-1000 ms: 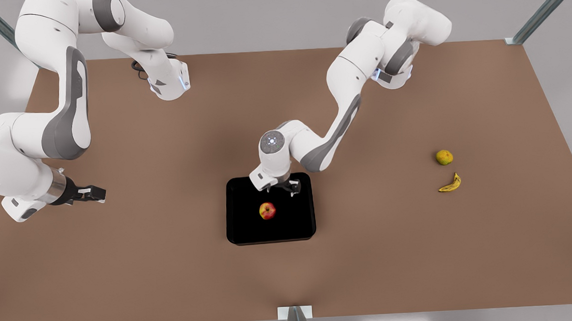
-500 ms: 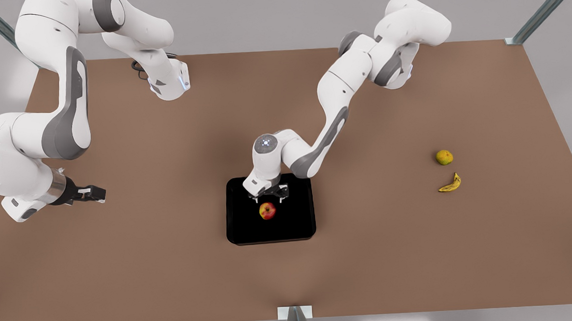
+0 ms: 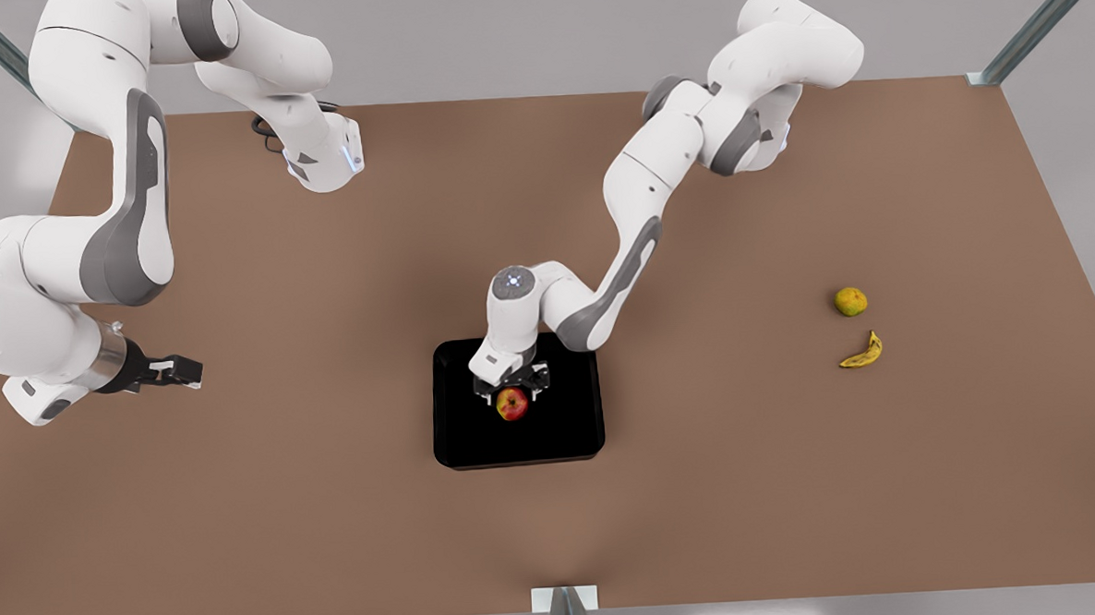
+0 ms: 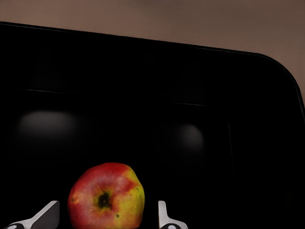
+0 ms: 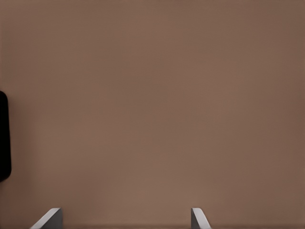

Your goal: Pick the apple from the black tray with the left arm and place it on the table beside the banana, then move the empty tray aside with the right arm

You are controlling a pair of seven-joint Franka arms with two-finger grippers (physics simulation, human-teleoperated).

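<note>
Apple [image 3: 512,404]: on black tray [image 3: 461,436], unlifted. Left gripper [image 3: 512,389] over it, fingers [image 4: 164,217] spread either side, not pinching. Right gripper [image 3: 179,371] waits well off tray, spread. Banana [image 3: 863,353] far; all steps remain.

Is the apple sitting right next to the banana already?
No, the apple lies on the black tray, with the banana far off toward the front view's right.

Both arms are glossy white with rounded shells, grey joint panels and round lit caps at the wrists. Each black tool carries pale fingertips [image 5: 51,218].
</note>
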